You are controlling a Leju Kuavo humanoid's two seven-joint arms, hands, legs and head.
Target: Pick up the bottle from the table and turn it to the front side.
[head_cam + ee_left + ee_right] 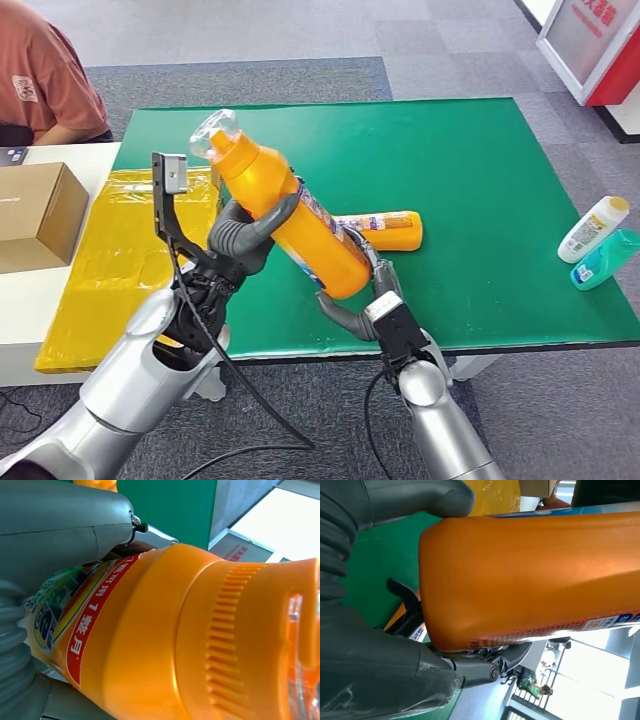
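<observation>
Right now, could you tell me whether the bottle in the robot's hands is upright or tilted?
Tilted. The orange bottle slants above the table, cap up; the left hand grips its neck end, the right hand its base.

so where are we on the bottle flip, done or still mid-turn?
Pickup looks done: the orange bottle is off the green table, tilted, cap end up. In hand: the left hand grips its upper body and the right hand holds its base. Left: finishing the turn. The label shows partly in the left wrist view, so I can't tell whether the front faces out.
</observation>
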